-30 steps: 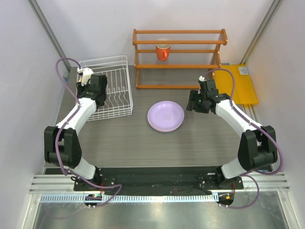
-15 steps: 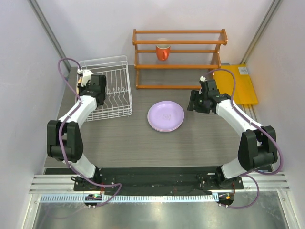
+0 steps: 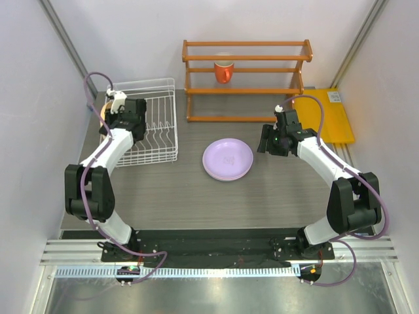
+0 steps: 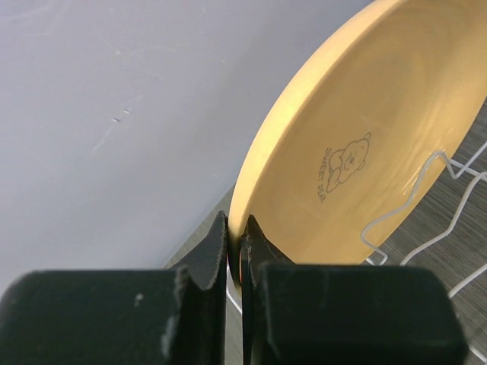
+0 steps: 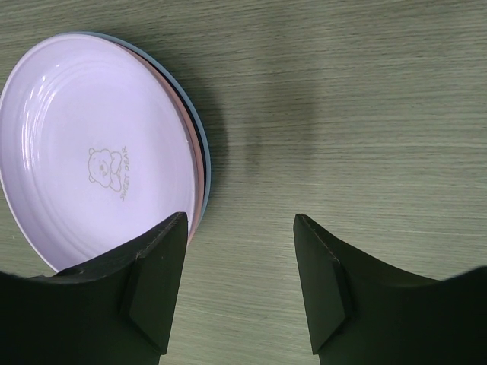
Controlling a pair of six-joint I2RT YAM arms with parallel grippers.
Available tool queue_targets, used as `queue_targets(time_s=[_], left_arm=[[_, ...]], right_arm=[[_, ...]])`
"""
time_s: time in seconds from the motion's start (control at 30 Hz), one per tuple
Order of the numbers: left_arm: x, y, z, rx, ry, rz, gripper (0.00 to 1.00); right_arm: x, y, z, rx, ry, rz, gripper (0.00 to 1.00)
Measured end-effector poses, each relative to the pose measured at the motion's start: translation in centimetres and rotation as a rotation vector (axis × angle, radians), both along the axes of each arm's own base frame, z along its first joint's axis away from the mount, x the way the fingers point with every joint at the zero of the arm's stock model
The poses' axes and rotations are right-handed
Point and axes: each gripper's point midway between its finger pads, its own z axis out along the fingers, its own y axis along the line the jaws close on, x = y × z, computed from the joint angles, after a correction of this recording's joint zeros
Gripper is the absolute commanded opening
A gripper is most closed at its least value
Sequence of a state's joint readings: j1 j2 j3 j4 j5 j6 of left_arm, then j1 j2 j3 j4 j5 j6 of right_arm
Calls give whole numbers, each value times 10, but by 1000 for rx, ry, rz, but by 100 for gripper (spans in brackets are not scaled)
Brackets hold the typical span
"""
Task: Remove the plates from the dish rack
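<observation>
Seen from above, the left gripper [image 3: 110, 112] is held at the left side of the white wire dish rack [image 3: 157, 127]. A sliver of the orange-yellow round plate [image 3: 103, 115] shows right at its jaws. The right gripper [image 3: 265, 140] is held just beside the lilac round plate [image 3: 227, 159], which tops a stack lying outside the rack on the grey wood-grain surface [image 3: 196, 196].

In the left wrist view, the jaws are seen clamped on the rim of the orange-yellow round plate [image 4: 380, 137]. The plate is stood on edge and tilted, reaching away beyond the jaws. Thin white rack wires [image 4: 415, 194] cross in front of its lower part.

In the right wrist view, the jaws are spread apart, with only bare surface between them. The lilac round plate [image 5: 91, 152] lies flat beyond the jaws and off to one side. The rims of the pink plate [image 5: 196, 199] and the light blue plate [image 5: 205, 163] show beneath it.
</observation>
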State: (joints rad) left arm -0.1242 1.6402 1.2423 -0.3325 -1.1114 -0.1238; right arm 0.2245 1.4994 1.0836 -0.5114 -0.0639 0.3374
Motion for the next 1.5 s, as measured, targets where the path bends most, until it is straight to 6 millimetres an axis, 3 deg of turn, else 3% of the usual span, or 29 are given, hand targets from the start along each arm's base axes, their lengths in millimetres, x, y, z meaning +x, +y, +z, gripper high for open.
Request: queue_targets(time_s=[0.2, 0.7, 0.87, 1.1, 1.2, 1.33, 1.5], left_arm=[[-4, 2, 19, 94, -1, 43, 0], [-12, 0, 44, 182, 5, 77, 0], [-16, -10, 66, 166, -40, 30, 0], [-3, -68, 112, -38, -203, -209, 0], [-1, -94, 118, -142, -249, -308, 0], [2, -134, 98, -332, -247, -459, 0], [-6, -192, 32, -604, -150, -608, 0]], right_arm=[[0, 0, 0, 1, 0, 3, 63], [0, 0, 0, -1, 0, 5, 63], [0, 0, 1, -2, -3, 6, 64], [-5, 4, 18, 35, -58, 17, 64], [-6, 10, 32, 82, -102, 28, 64], [-4, 23, 56, 171, -179, 45, 61], [-1, 37, 78, 252, -251, 52, 61]])
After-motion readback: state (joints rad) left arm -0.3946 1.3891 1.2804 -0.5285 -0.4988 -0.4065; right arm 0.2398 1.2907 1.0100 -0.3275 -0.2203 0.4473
